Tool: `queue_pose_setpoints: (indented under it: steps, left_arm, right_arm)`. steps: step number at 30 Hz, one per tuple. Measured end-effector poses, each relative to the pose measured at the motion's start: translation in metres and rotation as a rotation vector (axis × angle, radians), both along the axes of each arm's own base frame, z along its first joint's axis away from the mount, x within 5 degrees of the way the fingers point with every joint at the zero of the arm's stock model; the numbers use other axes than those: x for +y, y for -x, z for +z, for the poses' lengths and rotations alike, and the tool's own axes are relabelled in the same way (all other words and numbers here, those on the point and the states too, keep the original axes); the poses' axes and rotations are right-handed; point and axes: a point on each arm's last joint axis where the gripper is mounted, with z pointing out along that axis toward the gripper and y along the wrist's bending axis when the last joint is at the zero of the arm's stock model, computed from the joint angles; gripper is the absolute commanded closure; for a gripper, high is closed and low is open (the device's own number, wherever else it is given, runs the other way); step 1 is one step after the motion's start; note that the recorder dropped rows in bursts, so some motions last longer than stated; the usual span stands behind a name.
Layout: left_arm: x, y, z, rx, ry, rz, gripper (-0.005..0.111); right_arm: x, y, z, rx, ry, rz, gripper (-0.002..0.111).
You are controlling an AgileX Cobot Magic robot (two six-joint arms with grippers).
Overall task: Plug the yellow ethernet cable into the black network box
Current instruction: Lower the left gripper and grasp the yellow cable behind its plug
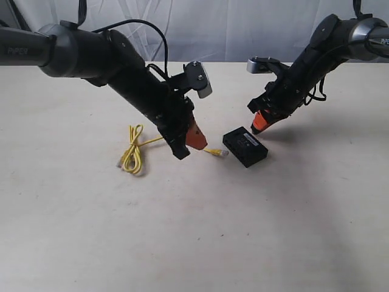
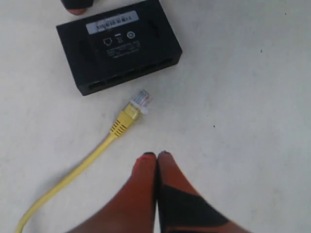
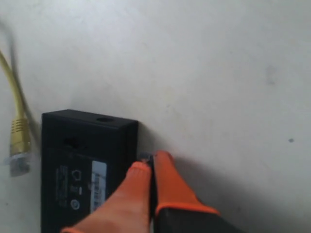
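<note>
The black network box lies flat on the table, its pale label strip up, its row of ports facing the cable. The yellow ethernet cable lies left of it, bundled in a knotted loop, and its clear plug rests a short way from the ports, untouched. My left gripper is shut and empty, hovering just behind that plug. My right gripper is shut and empty too, its tips at the box's far edge. The box and plug also show in the right wrist view.
The pale table stretches wide around the box and cable. A white curtain hangs behind the table's back edge.
</note>
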Motion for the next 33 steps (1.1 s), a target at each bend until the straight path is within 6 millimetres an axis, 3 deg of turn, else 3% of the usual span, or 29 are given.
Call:
queue_pose_setpoints:
  steps: [5, 16, 26, 33]
  left_arm:
    - [-0.001, -0.003, -0.005, -0.015, -0.019, -0.029, 0.097]
    - [-0.001, -0.008, -0.023, -0.052, -0.045, -0.043, 0.053]
    - [-0.022, -0.014, -0.010, -0.125, -0.029, -0.182, 0.052]
    - [-0.031, -0.021, -0.021, -0.073, -0.057, -0.247, 0.052]
  right_arm:
    - [0.003, 0.002, 0.002, 0.031, -0.032, -0.002, 0.109]
    - [-0.002, 0.004, -0.001, 0.035, 0.017, 0.028, 0.109]
    - [-0.002, 0.007, -0.001, 0.065, 0.022, 0.050, 0.109]
    - [-0.004, 0.008, -0.003, 0.069, 0.039, 0.060, 0.109]
